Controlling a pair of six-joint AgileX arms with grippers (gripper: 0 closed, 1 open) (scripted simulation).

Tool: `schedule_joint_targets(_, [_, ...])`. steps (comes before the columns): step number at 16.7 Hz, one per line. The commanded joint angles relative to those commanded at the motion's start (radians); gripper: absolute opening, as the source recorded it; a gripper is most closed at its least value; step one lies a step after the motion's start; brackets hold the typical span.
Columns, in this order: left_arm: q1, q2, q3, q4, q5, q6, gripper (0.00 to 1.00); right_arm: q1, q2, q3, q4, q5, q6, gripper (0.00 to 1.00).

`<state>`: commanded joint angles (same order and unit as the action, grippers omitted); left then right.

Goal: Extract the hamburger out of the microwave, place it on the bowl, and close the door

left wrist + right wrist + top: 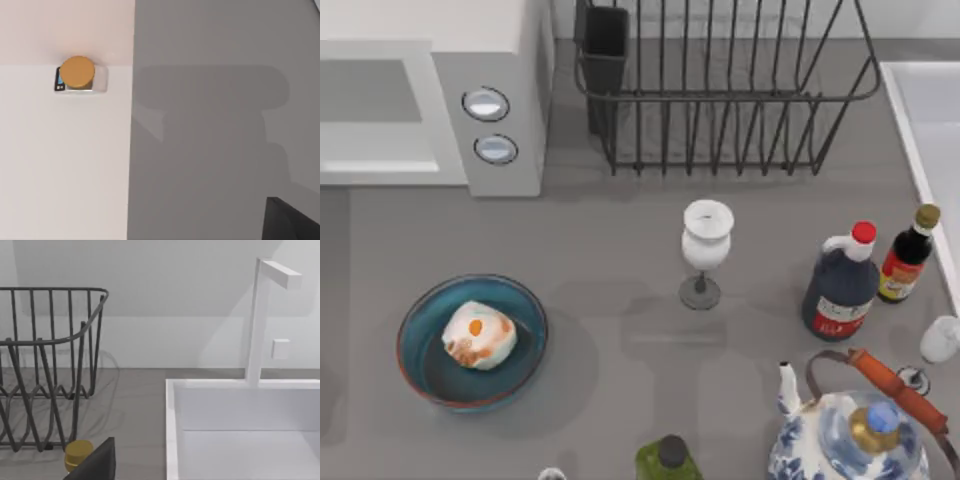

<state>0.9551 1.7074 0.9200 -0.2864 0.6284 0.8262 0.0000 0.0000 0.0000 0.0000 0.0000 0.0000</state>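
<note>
One hamburger (479, 336) is seen resting inside the bowl (418, 322), with the microwave (500, 60) door (375, 115) still open. Neither gripper's opening can be told. The door would best be pressed shut, gently.

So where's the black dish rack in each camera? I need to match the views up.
Top view: dish rack at the back, right of the microwave.
Right wrist view: the rack stands on the counter beside the white sink.
Left wrist view: faces grey table and a pale surface elsewhere.
Shared landmark: the sink, to the rack's right in the top view.
</note>
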Motion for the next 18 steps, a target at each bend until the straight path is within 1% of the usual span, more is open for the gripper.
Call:
schedule_joint_targets(2, [-0.039, -0.073, -0.098, 0.045, -0.019, -0.044, 0.0, 0.0, 0.0, 0.0, 0.0, 0.0, 0.0, 1.0])
schedule_joint_targets(4, [-0.067, -0.124, -0.155, 0.077, -0.033, -0.076, 0.0, 0.0, 0.0, 0.0, 0.0, 0.0, 0.0, 1.0])
schedule_joint_targets(9, [-0.07, -0.134, -0.171, 0.083, -0.033, -0.085, 0.0, 0.0, 0.0, 0.0, 0.0, 0.0, 0.0, 1.0])
schedule_joint_targets(11, [-0.086, -0.151, -0.187, 0.09, -0.045, -0.101, 0.0, 0.0, 0.0, 0.0, 0.0, 0.0, 0.0, 1.0])
schedule_joint_targets(13, [-0.142, -0.209, -0.241, 0.111, -0.08, -0.155, 0.0, 0.0, 0.0, 0.0, 0.0, 0.0, 0.0, 1.0])
schedule_joint_targets(16, [-0.283, -0.355, -0.362, 0.154, -0.151, -0.282, 0.0, 0.0, 0.0, 0.0, 0.0, 0.0, 0.0, 1.0])
schedule_joint_targets(18, [-0.35, -0.423, -0.427, 0.179, -0.193, -0.347, 0.0, 0.0, 0.0, 0.0, 0.0, 0.0, 0.0, 1.0])
